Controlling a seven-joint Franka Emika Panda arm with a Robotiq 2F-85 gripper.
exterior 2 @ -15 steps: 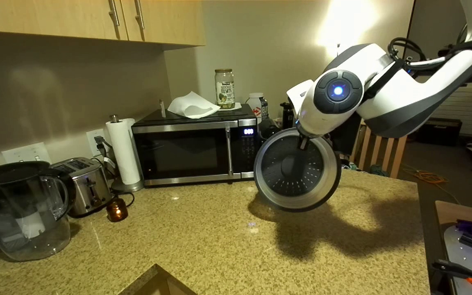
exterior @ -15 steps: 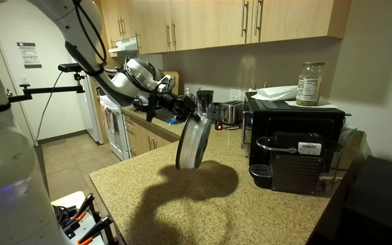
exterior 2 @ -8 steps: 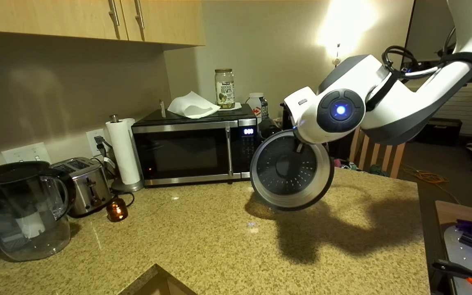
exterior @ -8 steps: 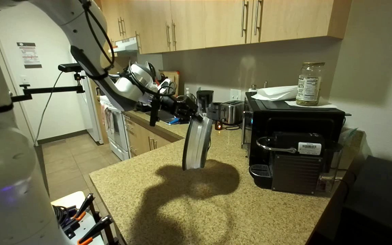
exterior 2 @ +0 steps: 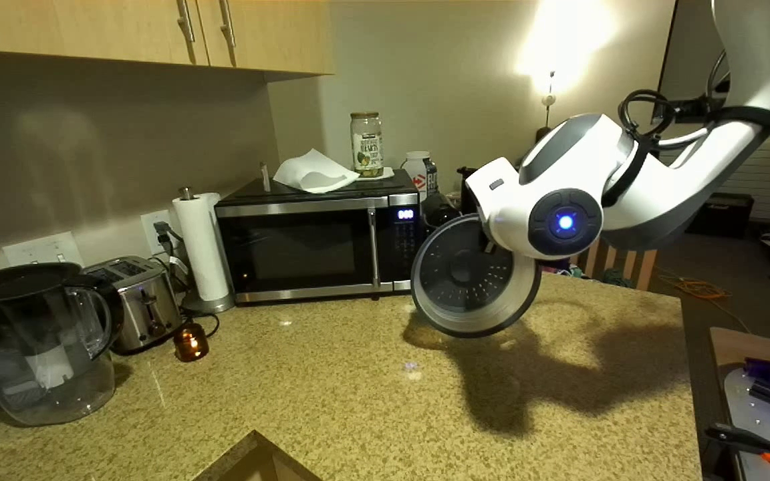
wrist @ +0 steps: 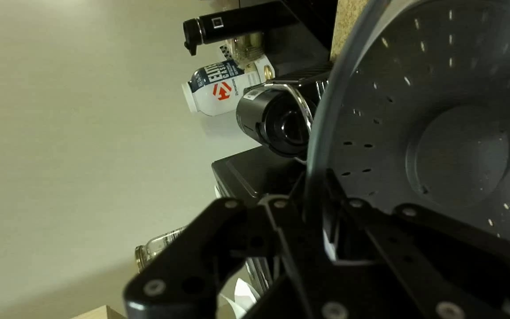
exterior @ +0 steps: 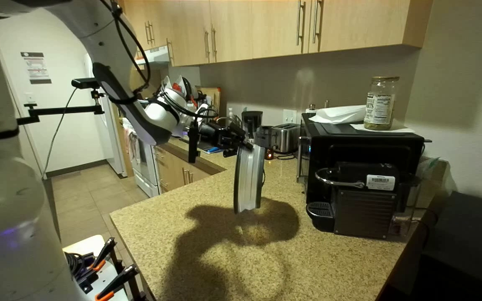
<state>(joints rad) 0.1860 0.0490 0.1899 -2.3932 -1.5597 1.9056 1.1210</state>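
My hand is clamped on the gray colander at its rim, holding it above the table. Vs a second ago: hand slightly lower, colander swung from tilted to nearly vertical.

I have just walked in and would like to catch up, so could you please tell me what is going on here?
A robot arm is holding a round, perforated colander, its gripper closed on the rim. The colander hangs nearly vertical above the counter, clear of it. Nearby on the counter stand a microwave, with a glass jar on top, and a coffee machine.
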